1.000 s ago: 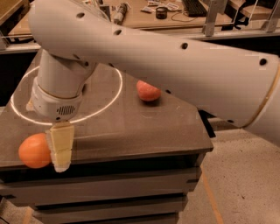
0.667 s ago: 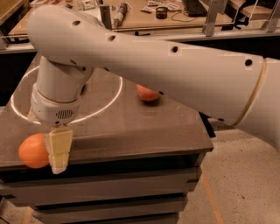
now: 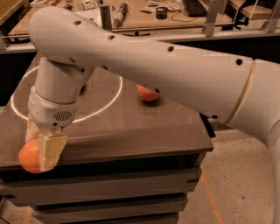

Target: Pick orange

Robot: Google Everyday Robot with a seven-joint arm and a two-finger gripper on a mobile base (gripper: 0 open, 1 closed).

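Note:
The orange [image 3: 29,156] is round and evenly bright orange. It sits at the front left corner of the dark table top [image 3: 131,127]. My gripper [image 3: 42,153] slants down from the white wrist and is right at the orange, covering its right side. The left part of the orange shows beside it. My big white arm [image 3: 175,70] reaches in from the right across the table.
A redder fruit [image 3: 148,92] lies near the table's middle back, partly hidden under my arm. A white ring of light [image 3: 114,97] lies on the table top. Behind is a cluttered workbench [image 3: 144,13]. The table's front edge and drawers drop below the orange.
My gripper has moved left and down, from just right of the orange to over its right side. The orange has shifted slightly toward the front; the redder fruit has stayed put.

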